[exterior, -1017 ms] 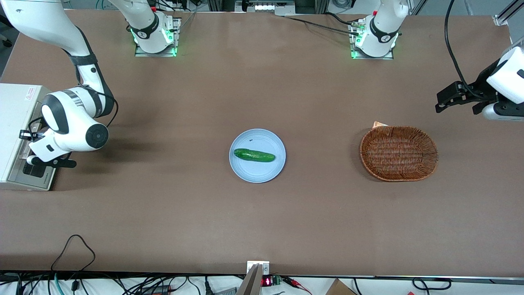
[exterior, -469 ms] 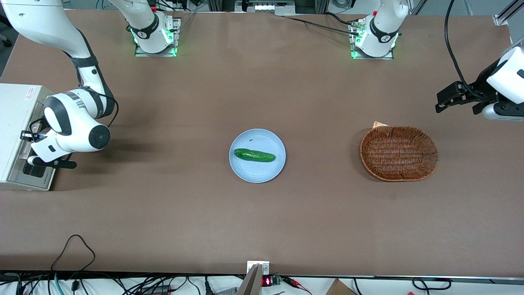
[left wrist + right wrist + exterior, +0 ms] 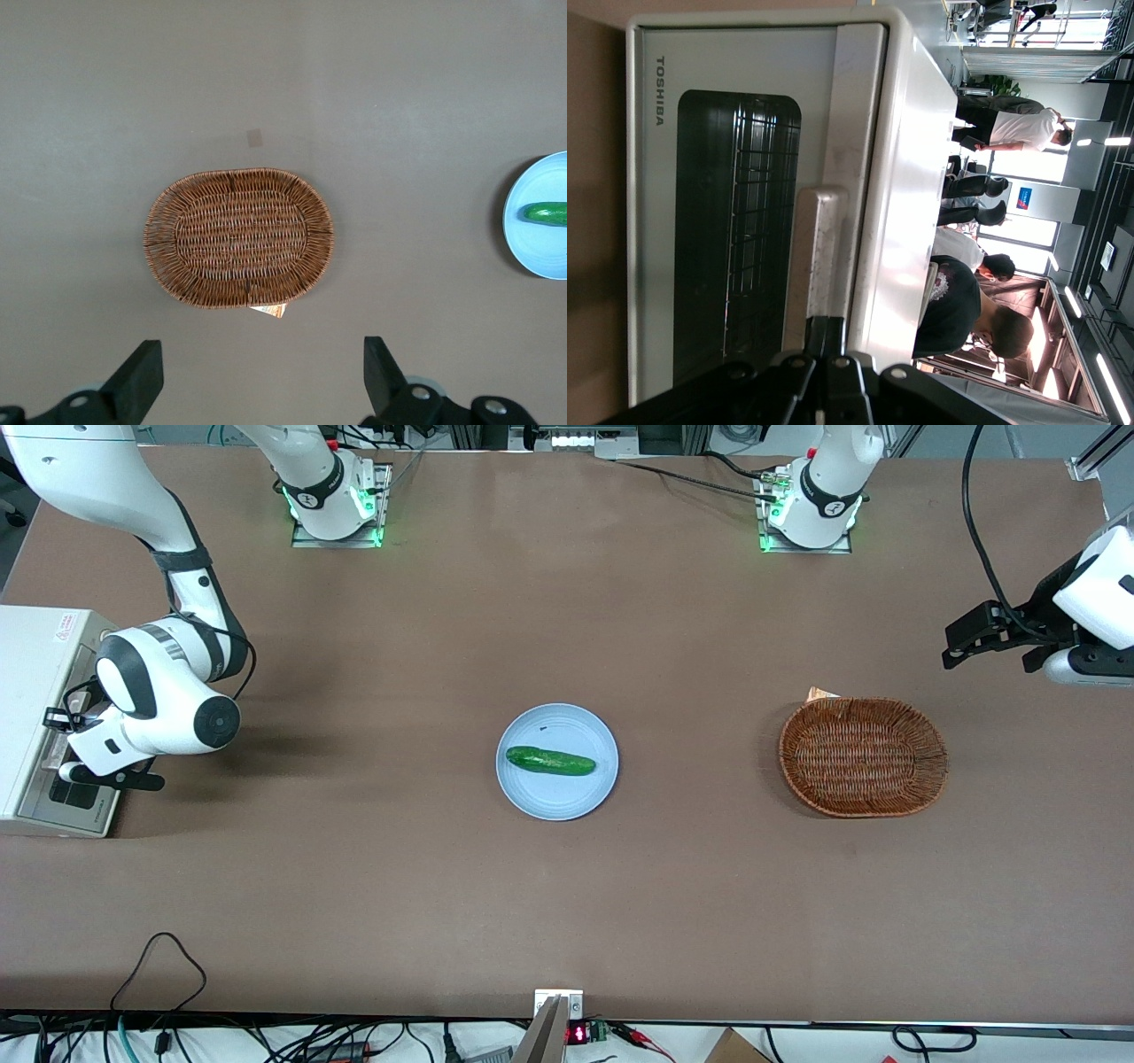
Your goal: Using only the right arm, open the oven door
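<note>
— Little of note: gripper [image 3: 824,341] sits at the end of the silver handle [image 3: 818,257]; clamped or spread, impossible to tell.

— Farther out?

— Right arm [image 3: 168,700] drawn a touch away from the oven [image 3: 35,655] over the last second, toward the table's middle.

— And the oven door [image 3: 726,221]?

— Looks shut, or at most cracked open; upright against the oven at the working arm's end of the table, wire rack visible through the dark glass.

— Meaning?

— Probably a pull only just starting; nearly the whole downward swing yet to do.
</note>
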Controlling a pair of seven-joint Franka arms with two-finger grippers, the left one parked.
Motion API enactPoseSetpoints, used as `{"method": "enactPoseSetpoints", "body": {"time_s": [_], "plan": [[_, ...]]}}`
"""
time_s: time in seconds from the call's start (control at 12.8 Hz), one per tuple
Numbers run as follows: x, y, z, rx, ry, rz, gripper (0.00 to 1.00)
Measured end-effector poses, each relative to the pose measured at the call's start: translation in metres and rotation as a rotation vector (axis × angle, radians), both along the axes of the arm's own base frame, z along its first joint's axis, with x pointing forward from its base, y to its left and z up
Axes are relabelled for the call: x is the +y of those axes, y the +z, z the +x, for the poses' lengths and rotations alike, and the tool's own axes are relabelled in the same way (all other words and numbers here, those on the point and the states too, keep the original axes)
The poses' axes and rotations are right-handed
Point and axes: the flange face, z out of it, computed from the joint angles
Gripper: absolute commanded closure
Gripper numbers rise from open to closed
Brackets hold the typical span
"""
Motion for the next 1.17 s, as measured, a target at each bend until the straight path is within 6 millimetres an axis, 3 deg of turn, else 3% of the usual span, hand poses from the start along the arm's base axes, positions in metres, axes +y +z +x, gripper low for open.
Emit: {"method": "enactPoseSetpoints", "body": {"time_s": [0.23,0.63,1.17], "plan": [[0.006,0.000,0.001,-0.014,-0.007,0.041,1.00],[0.036,-0.003,0.003,-0.035,-0.011,0.141,1.00],[0.075,-0.034,0.004,-0.019,0.017,0.258,1.00]]}}
